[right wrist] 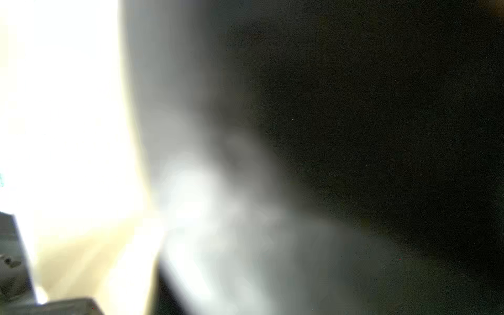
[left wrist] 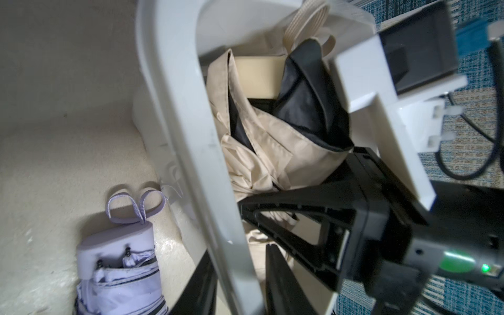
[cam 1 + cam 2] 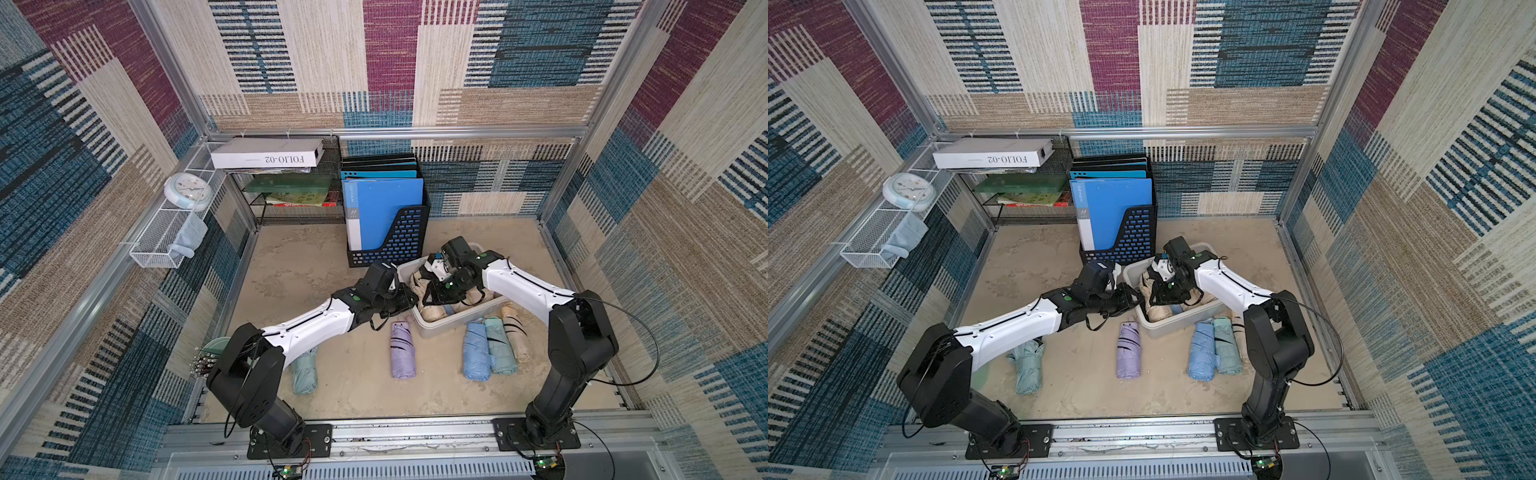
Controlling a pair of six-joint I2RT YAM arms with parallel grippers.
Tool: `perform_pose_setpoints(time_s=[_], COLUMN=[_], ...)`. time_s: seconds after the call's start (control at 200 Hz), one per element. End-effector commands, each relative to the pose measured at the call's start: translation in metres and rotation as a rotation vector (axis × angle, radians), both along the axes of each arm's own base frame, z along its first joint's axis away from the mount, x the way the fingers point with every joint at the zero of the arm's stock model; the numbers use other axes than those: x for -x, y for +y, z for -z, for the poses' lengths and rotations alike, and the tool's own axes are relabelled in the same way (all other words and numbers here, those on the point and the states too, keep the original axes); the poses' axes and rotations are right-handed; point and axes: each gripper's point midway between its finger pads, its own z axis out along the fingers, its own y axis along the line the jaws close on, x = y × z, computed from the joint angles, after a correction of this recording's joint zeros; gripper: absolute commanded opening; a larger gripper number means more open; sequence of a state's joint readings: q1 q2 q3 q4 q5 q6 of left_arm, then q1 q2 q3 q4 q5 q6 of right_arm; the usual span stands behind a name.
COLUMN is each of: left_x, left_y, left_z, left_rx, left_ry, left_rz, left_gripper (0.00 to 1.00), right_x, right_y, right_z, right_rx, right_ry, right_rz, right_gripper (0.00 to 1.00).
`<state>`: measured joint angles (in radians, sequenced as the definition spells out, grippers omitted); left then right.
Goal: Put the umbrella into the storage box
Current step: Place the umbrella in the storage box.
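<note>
Mostly, the beige umbrella (image 3: 430,315) lies inside the storage box (image 3: 453,324). Its black lining shows in the left wrist view, but the right arm covers much of it in both top views. The right gripper (image 3: 429,296) is down in the box over that fabric. Whether its jaws are spread or pinching cloth cannot be told, and the right wrist view gives only white glare and dark blur. The left gripper (image 2: 238,261) straddles the box rim at the end nearest its arm, 1 finger (image 2: 203,286) outside and 1 inside; whether they press the wall is unclear. A blue patch (image 3: 449,309) under the beige fabric is too small to name. Of 5 folded umbrellas on the floor, the lilac umbrella (image 3: 402,351) lies just beside the box, the pale-green umbrella (image 3: 305,374) is half hidden under the left arm, and the striped beige umbrella (image 3: 515,336) is partly behind the right arm.
</note>
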<state>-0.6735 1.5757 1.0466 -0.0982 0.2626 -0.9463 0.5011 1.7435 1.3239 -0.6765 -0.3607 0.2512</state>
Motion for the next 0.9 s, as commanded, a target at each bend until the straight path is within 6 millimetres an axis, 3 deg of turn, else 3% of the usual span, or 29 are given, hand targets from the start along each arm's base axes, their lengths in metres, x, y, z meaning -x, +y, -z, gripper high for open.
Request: perform_pose_setpoints(time_s=[0.0,0.1,0.16,0.27,0.421,0.621,0.751,0.892], left_x=[-0.003,-0.003,-0.003,-0.003,-0.001,-0.003,-0.005,-0.006], left_y=[0.002,0.004,0.004,0.004,0.004,0.002,-0.002,0.002], left_z=[-0.004,-0.005,-0.004,-0.004,-0.004,-0.004,-0.005,-0.013], left_rx=[-0.015,-0.023,-0.026,-0.029,-0.03,-0.026,-0.018,-0.034], left_ry=[-0.03,-0.041,-0.044,-0.049,-0.051,-0.065,-0.071,-0.103], left_rz=[0.002,0.003,0.004,0.011,0.02,0.029,0.042,0.035], left_gripper=[0.32,0.31,0.29,0.28,0.26,0.25,0.24,0.31], right_x=[-0.012,-0.023,-0.024,-0.023,-0.022,-0.006,-0.004,-0.011], right_y=[-0.007,-0.022,-0.028,-0.021,-0.021,-0.006,-0.001,-0.011], right_z=[-0.023,-0.047,-0.048,-0.038,-0.006,0.011,0.015,-0.007], right_rx=[-0.025,-0.045,-0.046,-0.085,-0.087,-0.145,-0.141,-0.108], right_ry=[-0.077,-0.154,-0.167,-0.157,-0.106,-0.062,-0.061,-0.146], right_rz=[0.057,0.111,0.143,0.141,0.195,0.181,0.168,0.17], right_gripper=[0.6,0.63,0.62,0.54,0.4,0.31,0.33,0.46])
